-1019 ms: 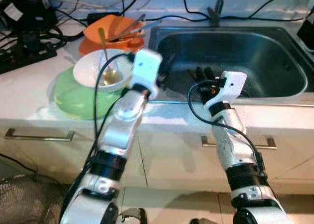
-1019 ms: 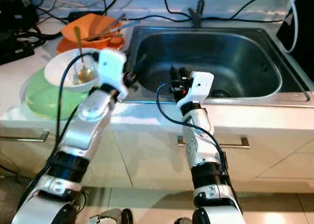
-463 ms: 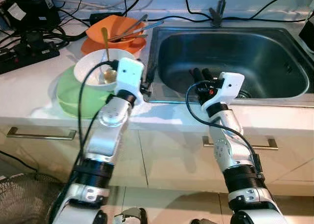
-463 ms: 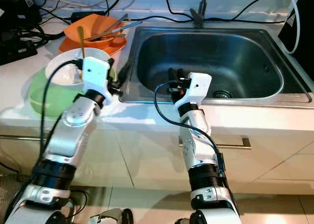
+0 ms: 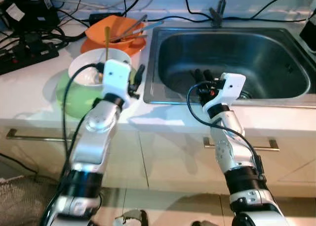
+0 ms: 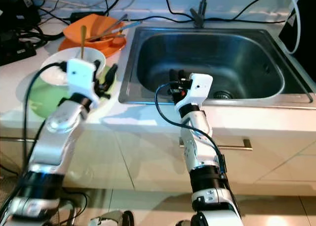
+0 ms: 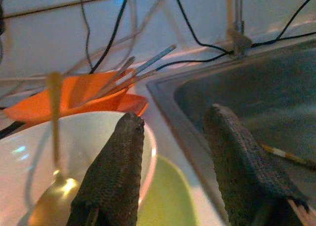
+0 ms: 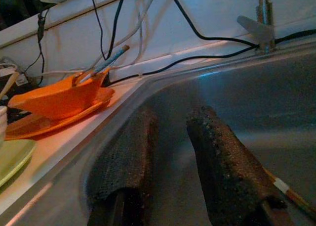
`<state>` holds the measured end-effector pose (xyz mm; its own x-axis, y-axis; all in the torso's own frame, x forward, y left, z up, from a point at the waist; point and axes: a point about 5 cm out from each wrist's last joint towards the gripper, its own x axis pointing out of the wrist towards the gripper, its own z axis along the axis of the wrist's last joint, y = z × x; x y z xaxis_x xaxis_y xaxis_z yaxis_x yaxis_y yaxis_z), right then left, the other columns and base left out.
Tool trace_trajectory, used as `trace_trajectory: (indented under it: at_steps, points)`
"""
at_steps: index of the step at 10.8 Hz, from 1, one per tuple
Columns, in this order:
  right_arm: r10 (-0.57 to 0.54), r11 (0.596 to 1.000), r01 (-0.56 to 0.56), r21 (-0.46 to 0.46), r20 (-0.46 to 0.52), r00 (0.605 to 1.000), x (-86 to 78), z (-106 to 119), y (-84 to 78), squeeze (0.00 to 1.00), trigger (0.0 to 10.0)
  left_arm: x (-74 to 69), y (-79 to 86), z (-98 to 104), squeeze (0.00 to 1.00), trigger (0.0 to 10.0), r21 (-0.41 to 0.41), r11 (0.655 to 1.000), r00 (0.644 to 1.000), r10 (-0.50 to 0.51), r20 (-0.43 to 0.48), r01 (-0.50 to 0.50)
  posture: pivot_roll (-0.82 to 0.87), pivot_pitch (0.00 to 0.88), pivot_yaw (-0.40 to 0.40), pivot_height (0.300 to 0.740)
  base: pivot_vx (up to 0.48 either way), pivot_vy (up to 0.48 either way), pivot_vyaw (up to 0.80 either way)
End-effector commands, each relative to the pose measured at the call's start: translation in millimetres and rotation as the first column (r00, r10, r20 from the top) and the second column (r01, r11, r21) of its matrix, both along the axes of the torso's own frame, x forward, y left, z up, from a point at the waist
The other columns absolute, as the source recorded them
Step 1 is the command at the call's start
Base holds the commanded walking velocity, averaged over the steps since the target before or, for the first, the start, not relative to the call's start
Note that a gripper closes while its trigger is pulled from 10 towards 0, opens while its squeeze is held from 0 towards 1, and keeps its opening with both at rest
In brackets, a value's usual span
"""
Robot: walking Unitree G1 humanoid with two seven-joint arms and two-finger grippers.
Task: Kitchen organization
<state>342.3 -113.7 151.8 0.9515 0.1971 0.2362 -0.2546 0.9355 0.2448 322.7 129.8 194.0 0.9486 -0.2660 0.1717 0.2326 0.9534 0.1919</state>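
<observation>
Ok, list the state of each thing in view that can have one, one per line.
Left gripper: open, empty, by the white bowl's rim.
Right gripper: open, empty, over the steel sink.
White bowl: upright on the green plate, gold spoon inside.
Orange bowl: upright, holding utensils.

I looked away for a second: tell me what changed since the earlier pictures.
The left gripper drew back from the sink's near left corner to beside the white bowl, jaws open and empty. The right gripper stayed over the sink's front edge, holding nothing. The bowl shifted a little left and the gold spoon tipped right; the green plate and orange dishes stayed put.
</observation>
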Motion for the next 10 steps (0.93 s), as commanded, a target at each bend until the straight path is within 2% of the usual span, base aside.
trace_trajectory:
  at_steps: [1,5,8,10]
  points:
    - [0.014,1.000,-0.014,-0.007,-0.014,1.000,1.6,0.0,3.3,0.00,10.0,-4.5,7.2,3.3,0.00,10.0,0.004,1.000,1.000,0.020,0.001,-0.020,0.13,0.054,0.037,0.740,0.000,0.000,0.00]
    - [0.039,0.999,-0.039,-0.009,-0.022,0.999,5.1,0.0,8.1,0.00,10.0,-16.9,37.2,1.9,0.00,10.0,-0.008,0.990,0.990,0.137,-0.031,-0.137,0.15,0.057,0.023,0.740,0.000,0.000,0.00]
    - [0.037,0.999,-0.037,-0.010,-0.022,0.999,6.8,0.4,7.9,0.00,10.0,-17.3,41.4,-6.5,0.00,10.0,-0.003,0.989,0.985,0.146,-0.095,-0.147,0.15,0.054,0.025,0.740,0.000,0.000,0.00]
    - [0.035,0.999,-0.036,-0.008,-0.021,0.999,7.2,0.7,7.6,0.00,10.0,-17.6,48.8,-4.4,0.00,10.0,-0.003,0.985,0.980,0.173,-0.097,-0.174,0.16,0.058,0.023,0.740,0.000,0.000,0.00]
